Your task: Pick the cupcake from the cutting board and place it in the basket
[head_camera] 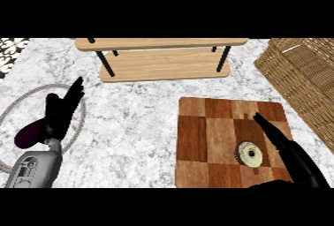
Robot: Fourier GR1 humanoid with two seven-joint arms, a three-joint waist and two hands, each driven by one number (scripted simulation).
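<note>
The cupcake (249,153) stands on the right half of the checkered wooden cutting board (209,141), seen from above as a pale round top with a dark rim. My right hand (287,148) lies just to the cupcake's right, fingers straight and pointing up the board, open and holding nothing. The wicker basket (303,84) fills the upper right corner, past the board's far right edge. My left hand (62,110) rests open on the left side of the counter, fingers up, far from the board.
A low wooden shelf (163,59) on black legs stands at the back centre. A thin round ring (26,99) lies on the marble counter at the left, with a dark purple object (29,134) inside it beside my left wrist.
</note>
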